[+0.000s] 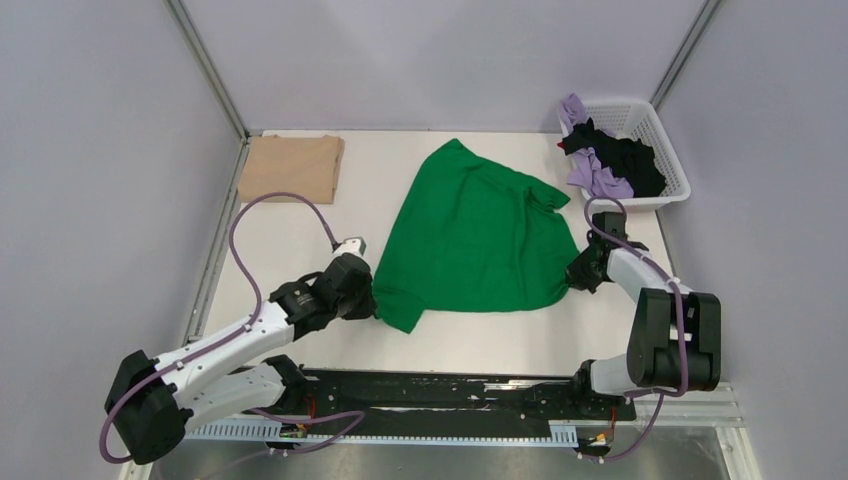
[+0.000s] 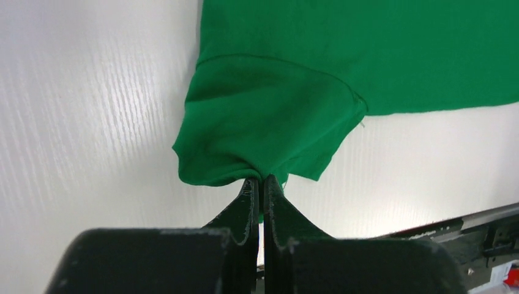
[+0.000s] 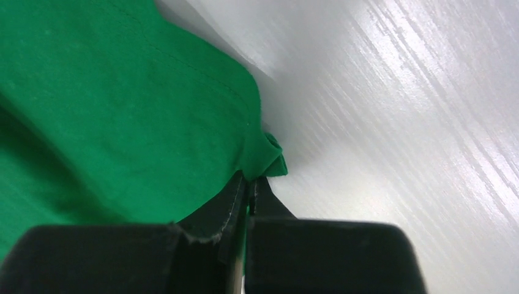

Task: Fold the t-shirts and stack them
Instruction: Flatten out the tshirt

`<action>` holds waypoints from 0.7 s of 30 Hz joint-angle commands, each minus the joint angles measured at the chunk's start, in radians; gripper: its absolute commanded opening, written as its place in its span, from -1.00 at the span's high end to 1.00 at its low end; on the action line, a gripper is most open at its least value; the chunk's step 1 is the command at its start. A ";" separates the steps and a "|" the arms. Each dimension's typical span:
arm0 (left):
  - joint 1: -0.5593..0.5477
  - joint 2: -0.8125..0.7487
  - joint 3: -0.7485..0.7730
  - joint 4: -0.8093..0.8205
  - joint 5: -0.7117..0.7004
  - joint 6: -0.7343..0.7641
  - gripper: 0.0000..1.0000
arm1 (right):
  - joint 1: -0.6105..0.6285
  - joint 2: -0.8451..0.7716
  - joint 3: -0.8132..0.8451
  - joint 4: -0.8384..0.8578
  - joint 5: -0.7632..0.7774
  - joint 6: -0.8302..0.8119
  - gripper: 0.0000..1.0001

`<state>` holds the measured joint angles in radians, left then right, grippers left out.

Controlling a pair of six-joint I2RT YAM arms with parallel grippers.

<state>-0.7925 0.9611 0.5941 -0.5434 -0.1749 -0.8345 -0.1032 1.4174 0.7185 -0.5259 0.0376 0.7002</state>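
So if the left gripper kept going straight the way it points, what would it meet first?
The green shirt. The left gripper is shut on a corner of it, and the rest of the cloth spreads straight ahead, as far as the wrist view shows.

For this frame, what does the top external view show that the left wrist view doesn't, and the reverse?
Only the top external view shows the folded tan t-shirt at the far left, the white basket holding a lilac t-shirt and a black t-shirt, and the right gripper at the green t-shirt's near right corner. Only the left wrist view shows the left gripper pinched shut on a bunched edge of fabric. Both show the green t-shirt lying on the white table.
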 commanded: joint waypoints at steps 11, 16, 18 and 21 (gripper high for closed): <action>-0.004 -0.055 0.538 0.044 -0.442 0.325 1.00 | 0.014 -0.440 0.290 0.008 -0.080 -0.083 1.00; -0.004 -0.078 0.783 0.049 -0.477 0.503 1.00 | 0.013 -0.577 0.436 -0.011 -0.079 -0.123 1.00; -0.004 -0.090 0.864 0.056 -0.461 0.568 1.00 | 0.013 -0.621 0.505 -0.022 -0.082 -0.143 1.00; -0.004 -0.109 1.008 0.059 -0.378 0.662 1.00 | 0.013 -0.664 0.618 -0.045 -0.082 -0.162 1.00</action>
<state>-0.7925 0.8932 1.4506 -0.5270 -0.5785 -0.3542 -0.0917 0.8120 1.1984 -0.5541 -0.0399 0.5976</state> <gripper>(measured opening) 0.011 0.007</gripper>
